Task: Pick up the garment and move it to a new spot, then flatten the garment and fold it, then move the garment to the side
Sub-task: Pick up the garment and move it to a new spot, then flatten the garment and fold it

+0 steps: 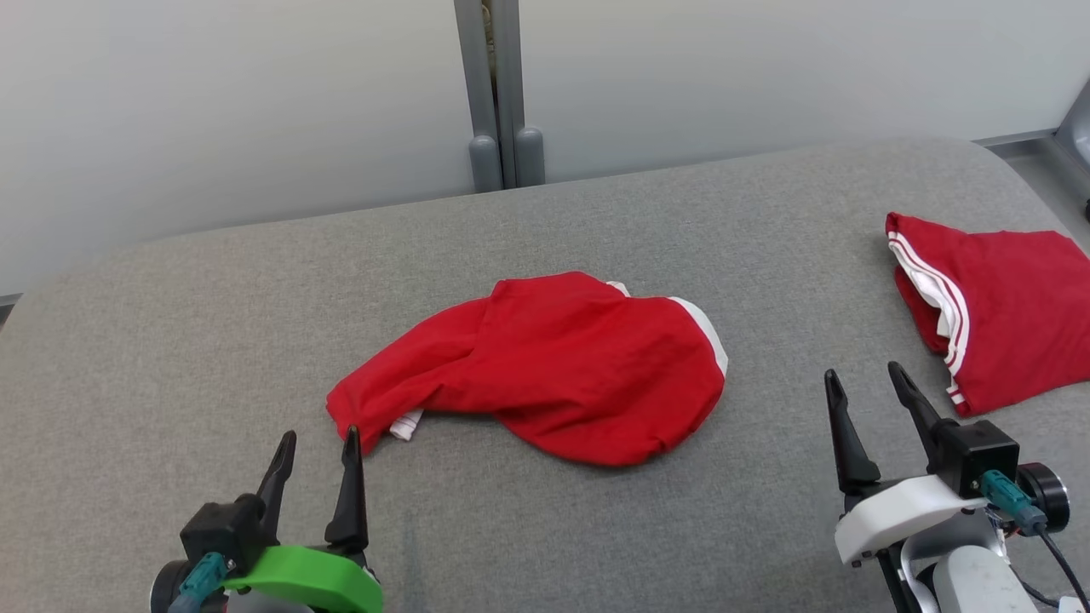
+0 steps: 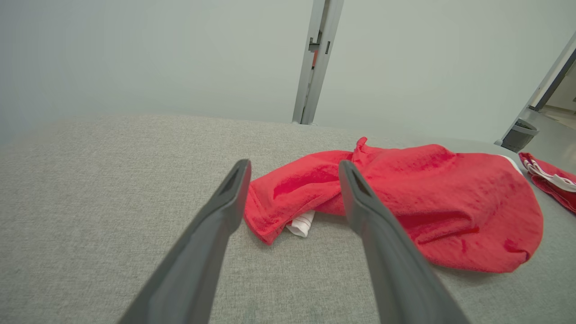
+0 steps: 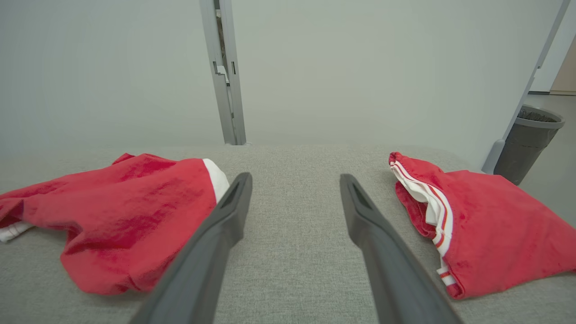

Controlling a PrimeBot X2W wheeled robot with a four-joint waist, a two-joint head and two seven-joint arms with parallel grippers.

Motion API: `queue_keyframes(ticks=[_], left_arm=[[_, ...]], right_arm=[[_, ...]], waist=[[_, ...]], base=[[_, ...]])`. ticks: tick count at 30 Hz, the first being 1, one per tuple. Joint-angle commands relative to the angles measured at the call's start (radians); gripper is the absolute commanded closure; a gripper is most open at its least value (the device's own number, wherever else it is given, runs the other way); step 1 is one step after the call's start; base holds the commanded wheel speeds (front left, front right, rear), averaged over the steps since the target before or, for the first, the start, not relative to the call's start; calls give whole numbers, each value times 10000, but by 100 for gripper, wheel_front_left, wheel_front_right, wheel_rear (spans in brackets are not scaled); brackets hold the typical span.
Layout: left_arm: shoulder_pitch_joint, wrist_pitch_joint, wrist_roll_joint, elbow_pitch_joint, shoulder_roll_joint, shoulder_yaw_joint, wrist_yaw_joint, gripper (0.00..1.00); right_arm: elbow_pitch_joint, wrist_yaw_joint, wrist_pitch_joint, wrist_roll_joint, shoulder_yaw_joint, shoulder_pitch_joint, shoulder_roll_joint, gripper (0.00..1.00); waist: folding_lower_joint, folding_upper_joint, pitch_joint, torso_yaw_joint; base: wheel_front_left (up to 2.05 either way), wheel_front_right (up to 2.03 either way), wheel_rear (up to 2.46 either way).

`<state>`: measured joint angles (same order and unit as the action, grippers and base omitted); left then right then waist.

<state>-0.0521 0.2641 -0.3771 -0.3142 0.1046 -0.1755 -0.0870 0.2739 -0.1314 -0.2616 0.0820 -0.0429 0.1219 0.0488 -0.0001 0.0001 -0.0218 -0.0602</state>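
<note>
A crumpled red garment (image 1: 553, 366) with white trim lies in the middle of the grey padded table (image 1: 596, 213); it also appears in the left wrist view (image 2: 427, 202) and the right wrist view (image 3: 130, 216). My left gripper (image 1: 319, 447) stands open at the lower left, its fingertips just short of the garment's left end, where a bit of white fabric pokes out. Across the table, my right gripper (image 1: 864, 379) is open at the lower right, over bare fabric between the two red pieces, holding nothing.
A second red garment (image 1: 1005, 306) with white stripes lies folded near the table's right edge, also in the right wrist view (image 3: 486, 229). Behind the table stand pale wall panels with a grey post (image 1: 498, 94). A grey bin (image 3: 528, 139) stands on the floor at far right.
</note>
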Motion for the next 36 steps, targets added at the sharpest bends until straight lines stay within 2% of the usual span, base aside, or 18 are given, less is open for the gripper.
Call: queue_keyframes(ticks=[1,14,36], left_arm=[[265,-3,83,135,-68,132,53,0],[1403,-1,325,791,-453,605,-23,0],[1458,-1,364,604,-536,669,-71,0]], right_arm=[[-1,17,-43,72,60,-200,35,0],[156,17,-43,629,354,-951,35,0],[335,17,-42,845,641,-978,37,0]], waist=[[1,-1,-106,34],[1,-1,-365,160],[1,-1,-352,269]], base=[[0,0,0],[0,0,0],[0,0,0]])
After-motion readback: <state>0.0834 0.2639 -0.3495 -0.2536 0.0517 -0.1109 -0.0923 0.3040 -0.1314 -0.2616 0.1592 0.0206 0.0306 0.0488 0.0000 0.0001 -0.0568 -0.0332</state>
